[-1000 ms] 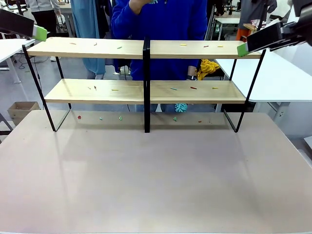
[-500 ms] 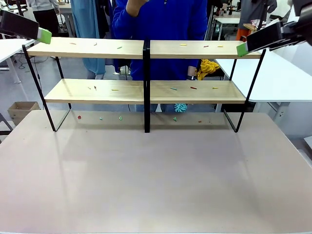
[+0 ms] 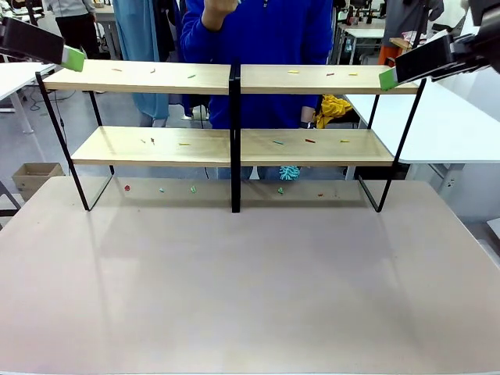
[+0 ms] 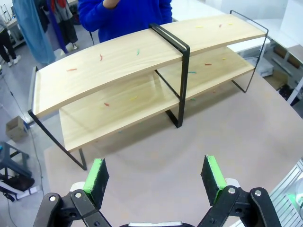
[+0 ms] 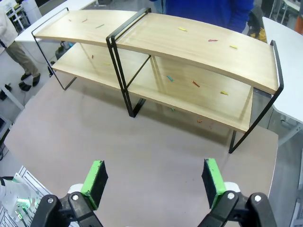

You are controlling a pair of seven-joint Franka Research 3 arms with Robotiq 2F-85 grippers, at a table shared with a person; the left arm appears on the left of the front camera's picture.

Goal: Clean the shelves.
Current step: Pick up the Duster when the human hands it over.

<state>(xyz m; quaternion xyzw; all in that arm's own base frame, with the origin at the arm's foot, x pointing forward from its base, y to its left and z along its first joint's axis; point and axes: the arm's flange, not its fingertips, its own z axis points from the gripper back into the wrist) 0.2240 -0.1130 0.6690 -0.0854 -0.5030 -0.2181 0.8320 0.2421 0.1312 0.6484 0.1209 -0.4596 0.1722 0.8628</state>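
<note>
The shelves [image 3: 234, 78] stand at the far side of the table: two long light-wood boards on a thin black frame with a central black post [image 3: 235, 141]. Small coloured scraps [image 3: 294, 72] lie scattered on both boards and on the tabletop beneath. My left gripper [image 3: 72, 57] hangs high by the rack's upper left corner, and in the left wrist view it [image 4: 155, 177] is open and holds nothing, looking down on the shelves [image 4: 123, 59]. My right gripper [image 3: 388, 78] hovers by the upper right corner, and in its own view it [image 5: 153, 182] is open above the shelves [image 5: 199, 47].
A person in a blue top [image 3: 258, 39] stands just behind the rack with one hand raised. The beige tabletop [image 3: 250, 281] stretches bare in front. White tables [image 3: 461, 125] flank both sides, and a cardboard box [image 3: 35, 176] sits on the floor at left.
My left gripper has drifted slightly to the right near the top left corner. The right gripper and the shelves have stayed put.
</note>
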